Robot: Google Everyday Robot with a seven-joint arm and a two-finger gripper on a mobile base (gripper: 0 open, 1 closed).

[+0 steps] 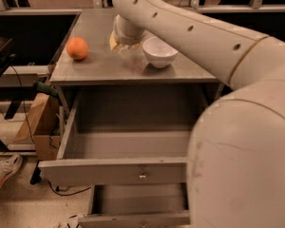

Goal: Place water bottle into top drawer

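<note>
My gripper (125, 42) is just above the grey countertop (95, 65), between the orange and the white bowl, under my wrist. A bit of clear plastic shows just below the wrist; it looks like the water bottle (128, 50), mostly hidden by the gripper. The top drawer (114, 171) is pulled out wide below the counter, its front panel and small metal knob toward me, and its inside looks bare.
An orange (77, 48) lies left of the gripper, a white bowl (159, 52) right of it. The narrower lower drawer (137, 217) is also pulled out. My big arm fills the right side. A cardboard box (33, 122) and a shoe (2, 172) are on the floor at left.
</note>
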